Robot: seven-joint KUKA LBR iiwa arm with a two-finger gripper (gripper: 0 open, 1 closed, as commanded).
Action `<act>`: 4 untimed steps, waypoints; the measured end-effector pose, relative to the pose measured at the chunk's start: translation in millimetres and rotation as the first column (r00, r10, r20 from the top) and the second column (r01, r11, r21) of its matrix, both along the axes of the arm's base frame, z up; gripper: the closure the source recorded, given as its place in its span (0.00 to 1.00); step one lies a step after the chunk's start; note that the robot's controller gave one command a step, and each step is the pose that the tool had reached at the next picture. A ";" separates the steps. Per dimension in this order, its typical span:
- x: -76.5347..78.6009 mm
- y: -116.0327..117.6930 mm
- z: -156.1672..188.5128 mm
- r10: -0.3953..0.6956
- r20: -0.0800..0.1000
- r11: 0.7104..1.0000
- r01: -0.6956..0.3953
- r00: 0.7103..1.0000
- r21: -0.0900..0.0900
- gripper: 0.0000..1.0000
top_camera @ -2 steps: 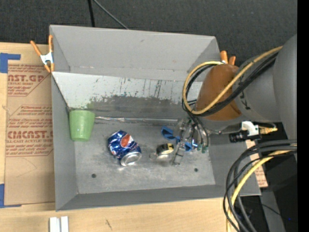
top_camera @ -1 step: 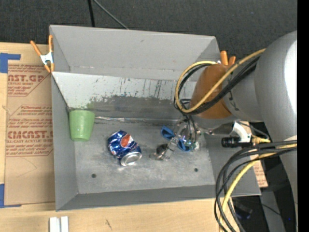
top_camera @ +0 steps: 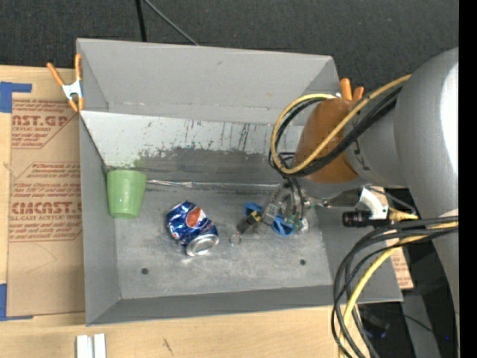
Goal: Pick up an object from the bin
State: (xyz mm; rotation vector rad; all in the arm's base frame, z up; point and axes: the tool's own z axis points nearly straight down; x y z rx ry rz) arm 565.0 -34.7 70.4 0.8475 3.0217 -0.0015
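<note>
Blue small object (top_camera: 281,226), too tangled in shape to name more closely, lies on the bin floor toward the right side, a little in front of the back wall.

Camera view, looking down: the gripper (top_camera: 289,213) is low inside the grey metal bin (top_camera: 223,274), right at this blue object, touching it or nearly so. Whether the gripper is open or closed on it cannot be told, since the wrist and its cables crowd that spot.

To pick well, the gripper probably needs to be centred on the blue object alone, close firmly, then rise straight up, clear of the bin's right wall and the neighbouring piece.

Counted:
- one blue object
- one small dark-and-blue piece (top_camera: 250,218) just left of it
- one crushed blue soda can (top_camera: 191,228) mid-floor
- one green plastic cup (top_camera: 125,192) by the left wall, well apart
</note>
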 end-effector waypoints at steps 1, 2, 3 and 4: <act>-1.1 -11.8 100.6 -0.004 0.005 1.000 0.004 1.000 0.001 1.00; -2.6 -11.9 95.7 -0.004 -0.002 1.000 0.004 1.000 0.000 0.00; -1.0 -18.6 29.6 -0.395 -0.007 0.919 0.395 0.919 0.000 0.00; 18.6 -12.1 -0.7 -0.482 -0.002 0.876 0.482 0.876 0.003 0.00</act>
